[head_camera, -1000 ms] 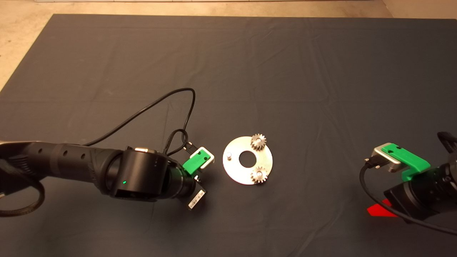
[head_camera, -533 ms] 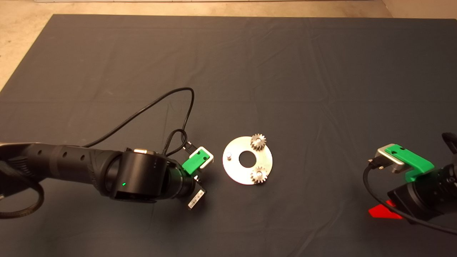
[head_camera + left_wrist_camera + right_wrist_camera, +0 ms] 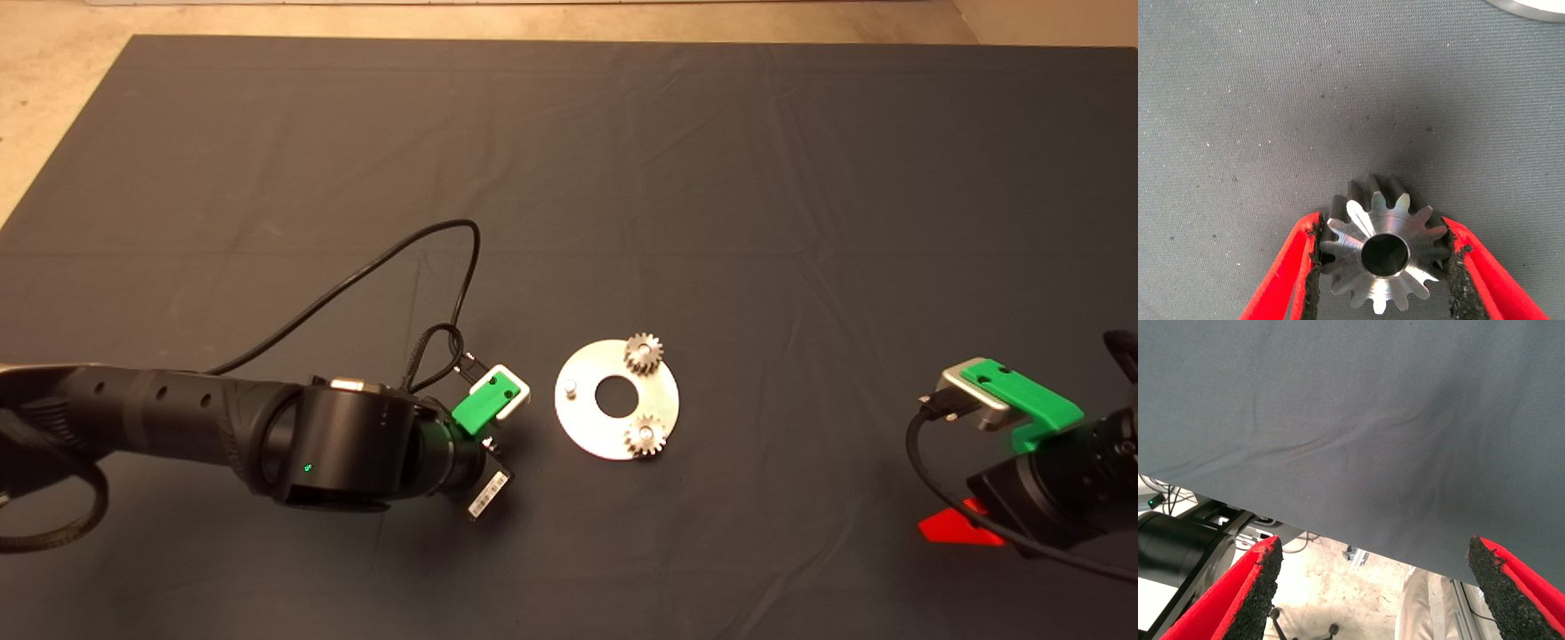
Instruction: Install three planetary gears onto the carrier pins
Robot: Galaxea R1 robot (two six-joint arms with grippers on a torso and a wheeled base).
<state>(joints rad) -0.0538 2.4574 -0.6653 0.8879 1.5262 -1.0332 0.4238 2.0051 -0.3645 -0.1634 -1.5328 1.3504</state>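
Head view: disc on the dark mat has two gears on pins, one pin bare. Left wrist view: left gripper clamped on third gear. Right wrist view: right gripper spread wide, parked at the mat's edge.

No readable text is showing anywhere; a small white barcode-style label is sitting on the left arm's wrist, but its print is coming out too small to make out any characters.
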